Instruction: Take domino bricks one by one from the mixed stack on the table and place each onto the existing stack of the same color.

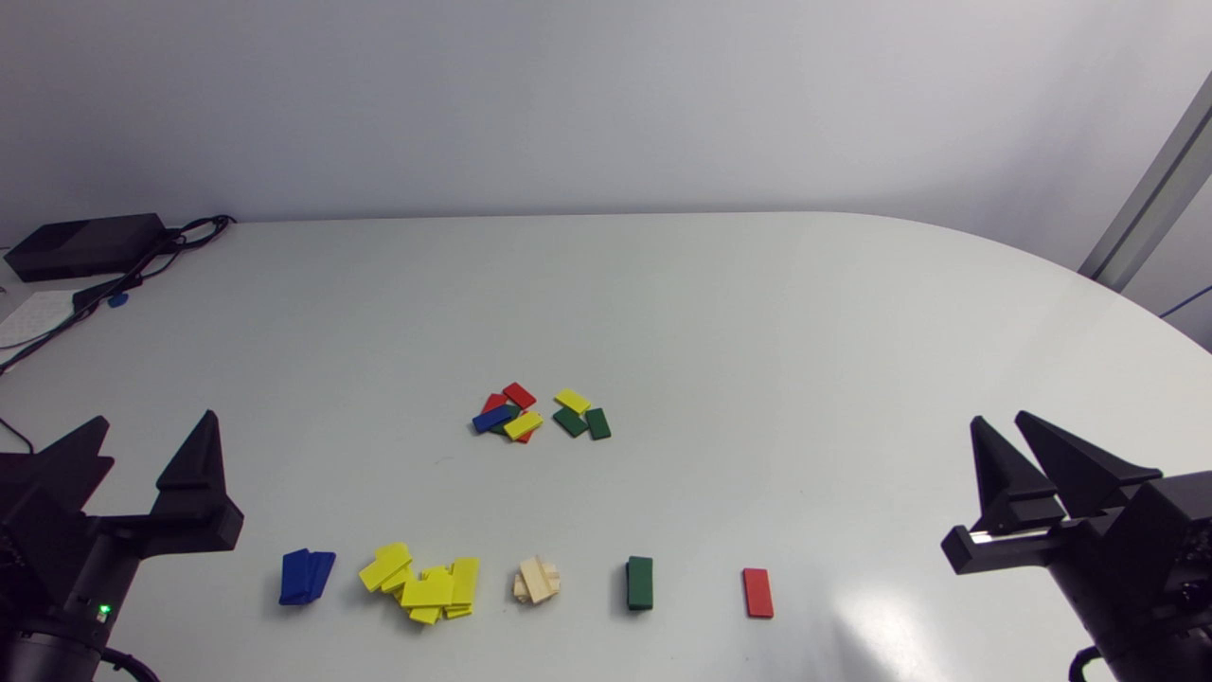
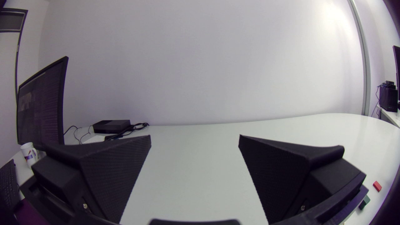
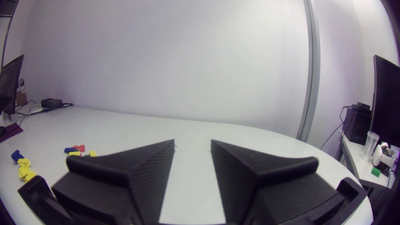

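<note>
Left claw, right claw: both agape

So the head cam sits up high, looking down across the worktop, with the mixed stack about mid-view and a fair way off. The right wrist cam rides low, right behind the right pincer, skimming the worktop, and it catches that same mixed stack well off to one side. The left wrist cam is just as low behind the left pincer. What it shares with the head cam is the worktop and the red brick, which lies on the arms' side of the mixed stack.
</note>
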`<state>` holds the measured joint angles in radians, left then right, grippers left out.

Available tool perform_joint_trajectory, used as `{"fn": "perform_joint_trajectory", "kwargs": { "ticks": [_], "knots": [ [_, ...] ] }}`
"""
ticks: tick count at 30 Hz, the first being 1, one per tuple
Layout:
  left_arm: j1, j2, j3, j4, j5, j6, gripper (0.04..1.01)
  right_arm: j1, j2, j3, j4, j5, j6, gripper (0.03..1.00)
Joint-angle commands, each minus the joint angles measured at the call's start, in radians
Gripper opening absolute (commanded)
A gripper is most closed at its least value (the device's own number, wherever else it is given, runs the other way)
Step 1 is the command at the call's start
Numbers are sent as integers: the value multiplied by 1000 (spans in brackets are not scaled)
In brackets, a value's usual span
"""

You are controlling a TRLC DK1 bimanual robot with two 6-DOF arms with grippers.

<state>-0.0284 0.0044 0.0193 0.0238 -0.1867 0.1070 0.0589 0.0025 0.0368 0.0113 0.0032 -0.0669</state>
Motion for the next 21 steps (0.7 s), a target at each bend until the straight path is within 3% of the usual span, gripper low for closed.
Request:
{"fn": "perform_joint_trajectory", "kwargs": {
  "ticks": [1,2,11,21],
  "knots": [
    [-7,-17,-22,10,9,-16,998,-7,-7,-37,-22,-3,13,975],
    [-7,-18,-22,13,9,-20,998,47,-10,-38,-10,-8,12,975],
    [-18,-18,-10,13,9,-15,997,73,-10,12,-14,-8,13,975],
    [-61,-17,128,-99,9,-27,995,102,-6,94,-28,3,13,975]
  ]
}}
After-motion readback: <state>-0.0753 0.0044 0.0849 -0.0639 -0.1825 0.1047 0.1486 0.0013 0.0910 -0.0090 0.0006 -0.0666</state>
